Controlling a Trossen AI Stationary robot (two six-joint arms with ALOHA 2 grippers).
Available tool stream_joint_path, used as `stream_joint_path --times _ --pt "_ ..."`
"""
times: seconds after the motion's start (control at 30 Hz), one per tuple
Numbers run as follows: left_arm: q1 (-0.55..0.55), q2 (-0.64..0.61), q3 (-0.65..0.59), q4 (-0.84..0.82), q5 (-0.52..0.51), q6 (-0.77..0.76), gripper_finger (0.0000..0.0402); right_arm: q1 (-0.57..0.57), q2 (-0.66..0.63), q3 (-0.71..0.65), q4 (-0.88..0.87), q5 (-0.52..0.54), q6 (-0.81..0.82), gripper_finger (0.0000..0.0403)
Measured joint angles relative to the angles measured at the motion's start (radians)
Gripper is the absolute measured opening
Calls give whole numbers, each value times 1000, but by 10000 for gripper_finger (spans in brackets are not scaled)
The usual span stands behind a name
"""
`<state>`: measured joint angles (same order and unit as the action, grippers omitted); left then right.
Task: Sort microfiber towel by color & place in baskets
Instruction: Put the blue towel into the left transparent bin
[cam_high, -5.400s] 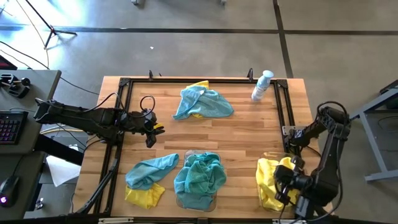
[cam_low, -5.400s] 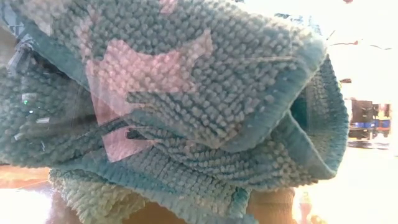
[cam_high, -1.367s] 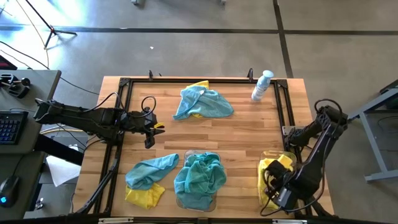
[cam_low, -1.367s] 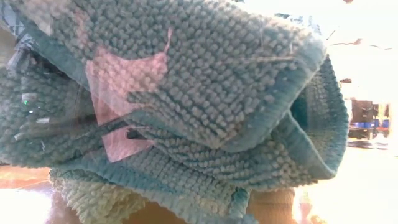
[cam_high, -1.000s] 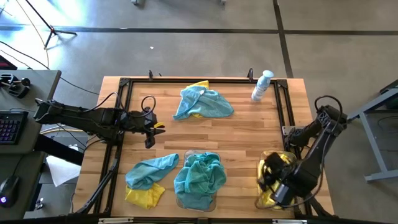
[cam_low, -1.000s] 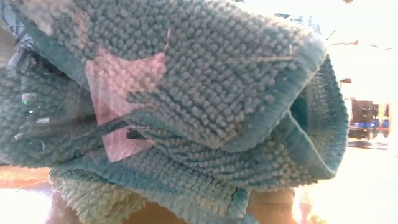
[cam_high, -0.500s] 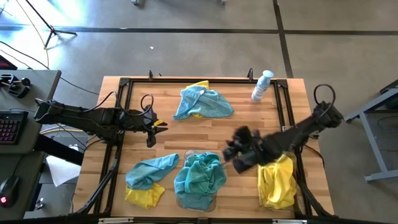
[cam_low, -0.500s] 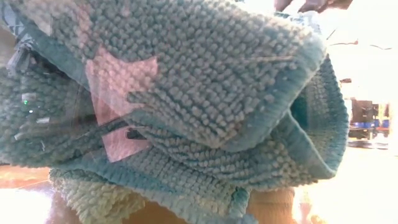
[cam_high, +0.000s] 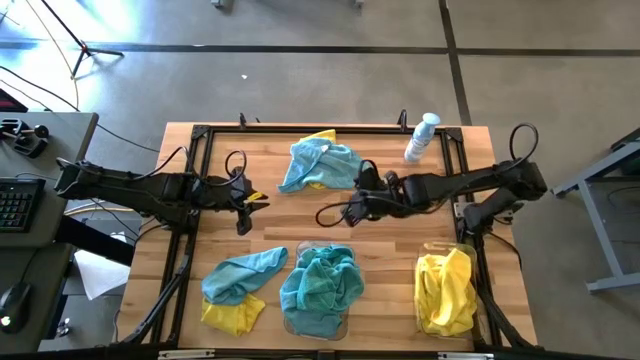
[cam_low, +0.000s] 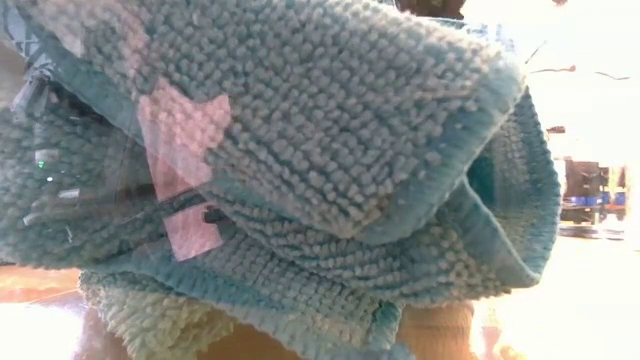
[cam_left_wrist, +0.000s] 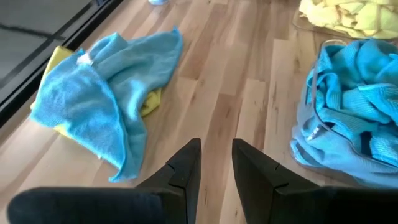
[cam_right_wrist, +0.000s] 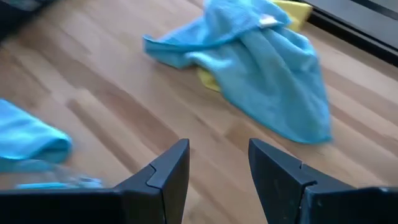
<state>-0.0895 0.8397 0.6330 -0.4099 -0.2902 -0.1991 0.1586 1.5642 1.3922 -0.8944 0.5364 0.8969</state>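
A teal microfiber towel (cam_high: 328, 165) lies spread over a yellow one (cam_high: 322, 137) at the table's far middle. Another teal towel (cam_high: 240, 275) rests on a yellow one (cam_high: 233, 315) at the near left. More teal towels (cam_high: 320, 282) fill the clear basket (cam_left_wrist: 306, 118) at the near middle. Yellow towels (cam_high: 445, 290) fill the basket (cam_high: 437, 250) at the near right. My right gripper (cam_high: 352, 208) hangs open above the bare wood, just short of the far teal towel (cam_right_wrist: 261, 62). My left gripper (cam_high: 250, 203) waits nearly closed at the left (cam_left_wrist: 216, 165).
A white and blue bottle (cam_high: 421, 138) stands at the far right. A black frame (cam_high: 200, 135) runs along the table's edges. The low view is filled by the teal towel (cam_low: 300, 170) in the middle basket. Bare wood (cam_high: 300, 220) lies between the piles.
My right gripper has swung away from the near right basket, up the table toward its middle and the far teal towel, turning as it went. The yellow towels stay in their basket. The left arm has kept its place.
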Motion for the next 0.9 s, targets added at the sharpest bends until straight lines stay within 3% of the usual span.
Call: stream_joint_path --times 0.13,0.37,0.6,0.77,0.9 --pt "-6 20 80 -125 -33 -56 78 -19 0 0 -99 -20 -9 161" --pt "-74 141 279 -345 -190 -233 78 -21 0 0 -272 -55 -111 161" --pt "-117 338 475 -516 -202 -444 78 -20 -3 -10 -330 -84 -281 135" --pt "-135 468 573 -643 -190 -576 78 -10 -98 -181 -252 -113 -297 110" --pt "-141 533 588 -673 -103 -639 78 4 -235 -360 -118 -137 -245 95"
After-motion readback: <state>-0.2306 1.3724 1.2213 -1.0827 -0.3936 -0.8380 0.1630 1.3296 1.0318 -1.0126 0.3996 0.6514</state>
